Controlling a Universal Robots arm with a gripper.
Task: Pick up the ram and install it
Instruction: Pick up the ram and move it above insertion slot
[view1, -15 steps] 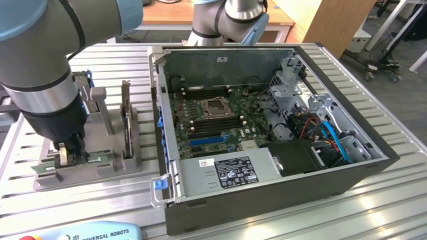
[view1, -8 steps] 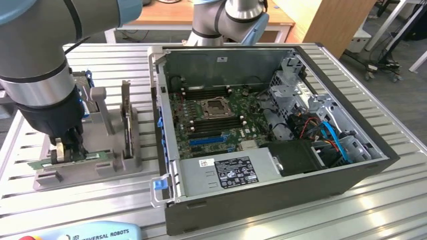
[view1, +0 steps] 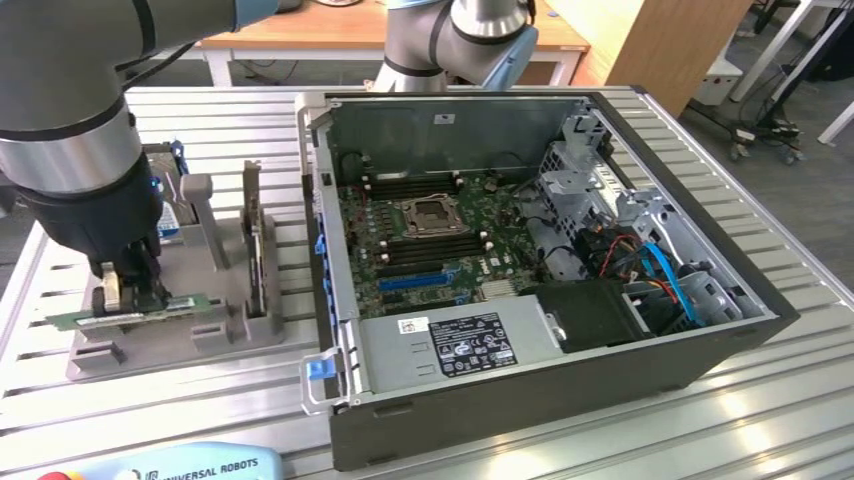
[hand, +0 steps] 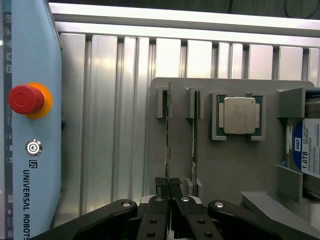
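Observation:
The ram (view1: 180, 303) is a thin green circuit-board stick held above the front of a grey holder (view1: 200, 340) at the exterior view's left. My gripper (view1: 130, 300) comes down onto it from above and is shut on it near its middle. In the wrist view the ram (hand: 168, 130) is seen edge-on above its holder slot, and my gripper (hand: 170, 192) pinches it between two black fingers (hand: 159, 215). The stick has lifted clear of the slot. A second stick like it (hand: 195, 135) stands in the neighbouring slot.
An open computer case (view1: 534, 395) lies at the exterior view's right, its motherboard (view1: 441, 240) facing up. The grey holder (hand: 235, 165) also carries a square silver CPU (hand: 239, 115) and a blue-labelled hard drive (hand: 306, 152). A light-blue teach pendant (hand: 30, 50) lies on the slatted table beside the holder.

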